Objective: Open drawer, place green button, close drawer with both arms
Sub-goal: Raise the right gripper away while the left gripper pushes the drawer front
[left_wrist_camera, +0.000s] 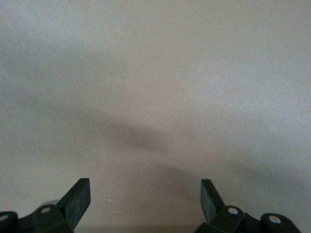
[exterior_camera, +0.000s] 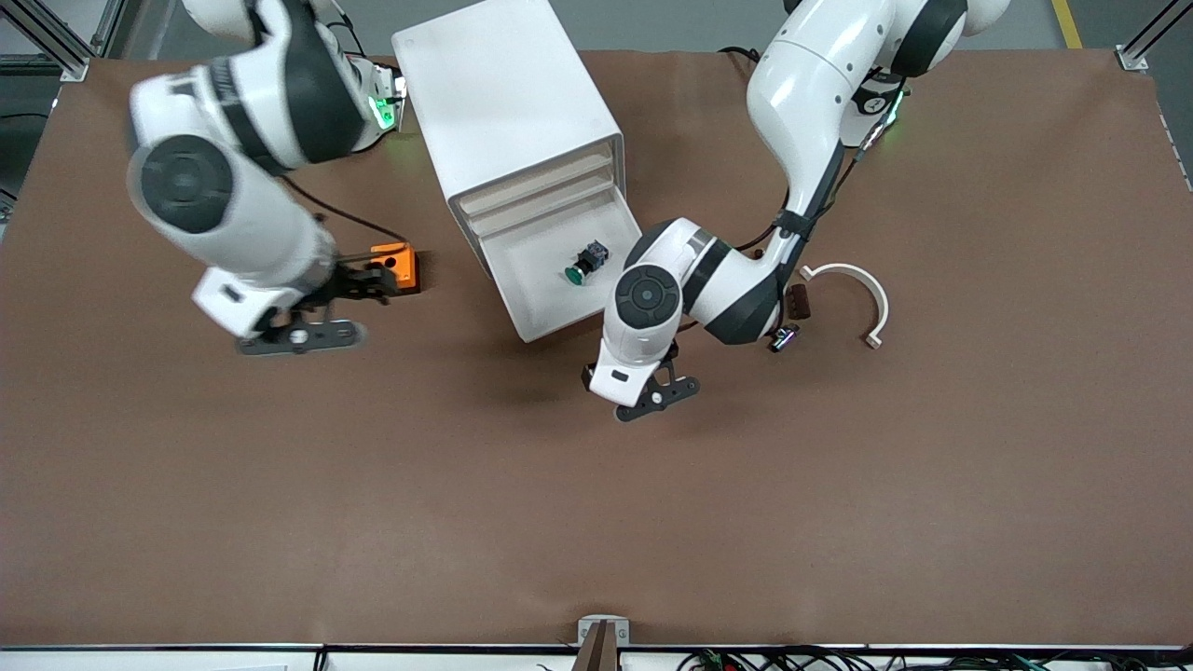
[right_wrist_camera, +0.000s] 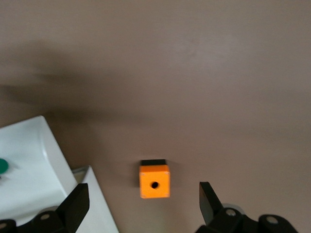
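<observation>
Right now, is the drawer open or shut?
Open. The bottom drawer sticks out from the white cabinet, and the green button lies inside it on its side.

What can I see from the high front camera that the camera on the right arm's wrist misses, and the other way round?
Only the front view shows the white drawer cabinet whole, the left gripper open at the open drawer's front, a curved white clip, and the button's black-and-blue body.
Only the right wrist view shows the whole of the orange box's top.
Both show the orange box, the open drawer, the green-capped button in it, and the open right gripper over the table.
</observation>
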You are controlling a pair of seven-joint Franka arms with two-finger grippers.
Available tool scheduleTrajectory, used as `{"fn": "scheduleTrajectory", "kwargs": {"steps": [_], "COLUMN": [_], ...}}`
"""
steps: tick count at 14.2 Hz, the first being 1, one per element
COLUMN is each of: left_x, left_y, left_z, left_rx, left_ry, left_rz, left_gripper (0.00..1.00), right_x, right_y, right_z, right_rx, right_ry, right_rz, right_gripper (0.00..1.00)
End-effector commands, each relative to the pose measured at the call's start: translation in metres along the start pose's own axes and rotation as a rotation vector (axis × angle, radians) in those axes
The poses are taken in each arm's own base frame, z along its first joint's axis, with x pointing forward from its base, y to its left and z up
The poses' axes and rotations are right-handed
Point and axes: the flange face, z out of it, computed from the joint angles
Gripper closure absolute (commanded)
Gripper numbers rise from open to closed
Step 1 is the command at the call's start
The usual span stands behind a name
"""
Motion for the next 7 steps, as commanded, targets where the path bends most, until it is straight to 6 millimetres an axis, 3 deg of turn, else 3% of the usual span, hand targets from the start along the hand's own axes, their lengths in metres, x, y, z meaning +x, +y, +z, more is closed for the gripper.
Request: {"fn": "scheduleTrajectory", "kwargs": {"steps": [1,3,7], "left_x": [-0.022,-0.036,-0.059], "left_y": [0.009,0.014,0.018], "left_z": [0.008,0.014,0.027], "left_rx": [0.009,0.02,0.038], "left_ry": [0.007,0.003,-0.023], "left_rz": [0.044,0.065,0.088], "left_gripper": [0.0,0.0,0.0], "right_x": [-0.02,-0.026,-0.028], "right_y": [0.06,0.11,0.177], "right_z": [-0.028,-0.034,-0.042], "right_rx": [0.013,0.03,0.045], "right_ry": [0.011,0.007,0.034], "right_rz": [-0.033,-0.033,-0.039], "right_gripper": [0.0,0.0,0.0]}}
